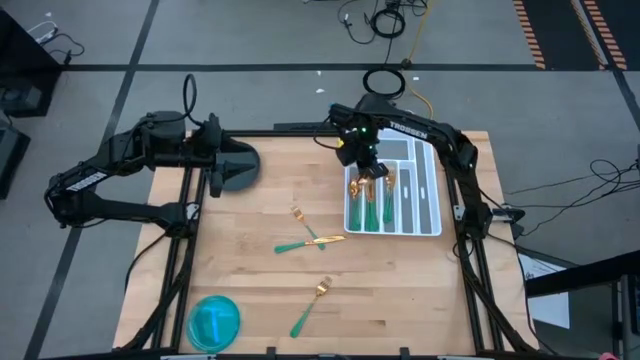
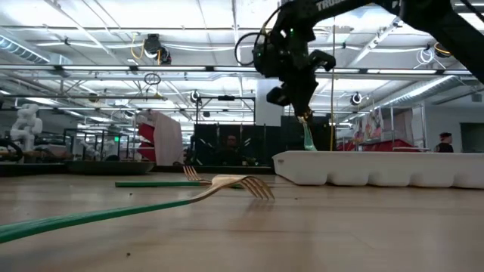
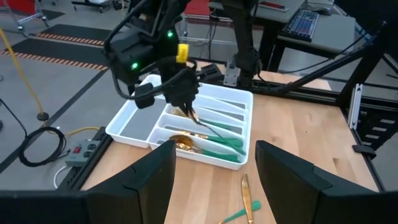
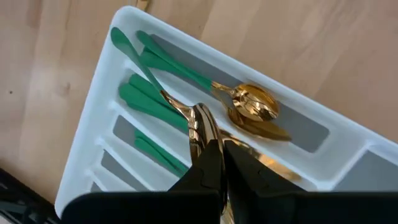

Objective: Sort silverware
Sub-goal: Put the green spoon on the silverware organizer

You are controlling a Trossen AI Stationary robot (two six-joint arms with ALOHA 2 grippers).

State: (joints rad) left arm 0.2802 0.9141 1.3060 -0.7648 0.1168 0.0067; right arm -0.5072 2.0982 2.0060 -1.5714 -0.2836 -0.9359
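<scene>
My right gripper [image 4: 214,162] is shut on one piece of silverware [image 4: 155,84], gold head and slim green handle, above the left compartments of the white tray [image 1: 432,195]. Spoons [image 4: 255,109] and other green-handled pieces [image 4: 140,99] lie in the tray. Three more pieces lie flat on the wooden table: a fork [image 1: 299,215], another piece [image 1: 303,243] beside it and a fork [image 1: 312,305] nearer the front. My left gripper [image 3: 211,186] waits open, high over the table's far left. My right gripper pinches the piece's gold head end [image 4: 200,121] between its two fingers, coming from above and pointing steeply down. The green handle [image 2: 308,137] hangs slanting below the fingers, its free end [image 4: 121,38] down at the tray. Whether that end touches the tray cannot be told.
A teal round dish [image 1: 213,322] sits at the table's near left corner. The tray's right compartments [image 1: 425,190] hold little. Bare wood lies between the tray and the loose pieces.
</scene>
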